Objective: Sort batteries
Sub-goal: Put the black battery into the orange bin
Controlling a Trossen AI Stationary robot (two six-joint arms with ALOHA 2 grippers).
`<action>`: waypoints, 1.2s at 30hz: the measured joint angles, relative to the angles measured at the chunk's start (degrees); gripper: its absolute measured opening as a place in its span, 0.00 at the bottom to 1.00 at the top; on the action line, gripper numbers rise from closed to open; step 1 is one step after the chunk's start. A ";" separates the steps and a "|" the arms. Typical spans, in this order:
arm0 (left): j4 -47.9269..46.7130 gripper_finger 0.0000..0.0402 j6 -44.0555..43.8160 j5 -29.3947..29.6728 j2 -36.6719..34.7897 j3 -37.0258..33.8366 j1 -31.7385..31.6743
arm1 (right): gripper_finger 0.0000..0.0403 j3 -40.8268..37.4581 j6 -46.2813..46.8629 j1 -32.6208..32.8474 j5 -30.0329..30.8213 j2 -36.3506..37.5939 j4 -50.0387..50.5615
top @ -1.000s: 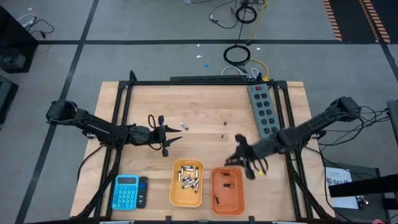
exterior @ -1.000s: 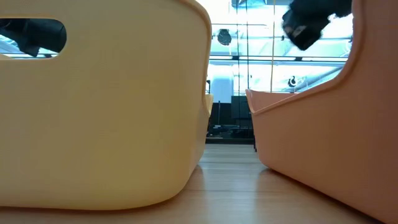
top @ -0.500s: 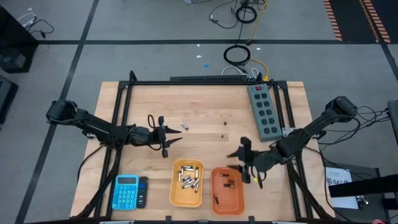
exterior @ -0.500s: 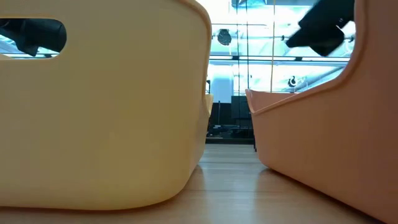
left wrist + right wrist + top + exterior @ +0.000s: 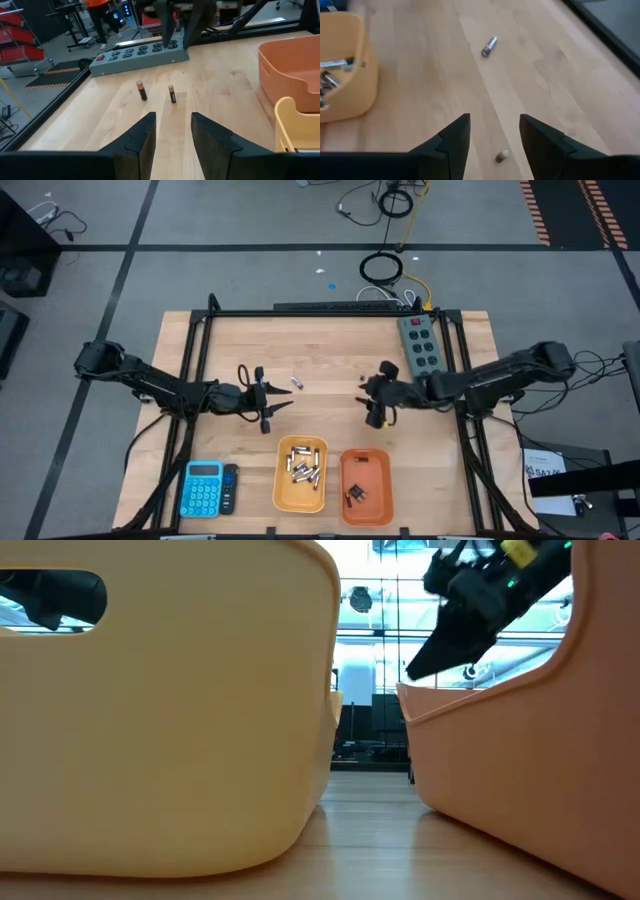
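Two small dark batteries (image 5: 142, 91) (image 5: 171, 93) and one silvery battery (image 5: 296, 382) rest on the wooden table near its middle. My right gripper (image 5: 373, 408) is open well above the table by the dark batteries. In the right wrist view, one dark battery (image 5: 502, 156) shows between the open fingers (image 5: 495, 120), untouched, with the silvery battery (image 5: 489, 46) farther off. My left gripper (image 5: 266, 407) is open and empty left of centre; its wrist view (image 5: 173, 116) faces the dark batteries. The yellow bin (image 5: 300, 473) holds several silvery batteries. The orange bin (image 5: 366, 485) holds a few dark ones.
A grey power strip (image 5: 421, 355) lies at the far right of the table. A blue calculator (image 5: 203, 488) sits at the near left. The two bins stand side by side at the near edge and fill the low view (image 5: 160, 710). A black frame (image 5: 330, 311) borders the table.
My right gripper has left the spot beside the orange bin and gone toward the far edge and a little left, ending well above the table's middle by the dark batteries. The batteries on the table have not moved.
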State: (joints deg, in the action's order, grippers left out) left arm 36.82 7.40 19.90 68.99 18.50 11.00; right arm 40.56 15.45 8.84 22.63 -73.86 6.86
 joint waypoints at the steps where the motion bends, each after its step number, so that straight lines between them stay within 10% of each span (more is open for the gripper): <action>1: -0.02 0.33 0.00 0.02 0.00 0.00 0.00 | 0.40 0.00 -0.61 -0.98 -1.10 -0.77 -0.50; 36: 0.36 0.33 0.37 0.52 0.00 -0.02 1.29 | 0.40 -23.76 -3.81 -8.26 -9.02 -14.69 -53.71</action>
State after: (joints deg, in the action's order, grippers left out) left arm 37.17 7.77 20.43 68.99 18.48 12.29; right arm 16.79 11.63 0.58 13.61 -88.55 -46.85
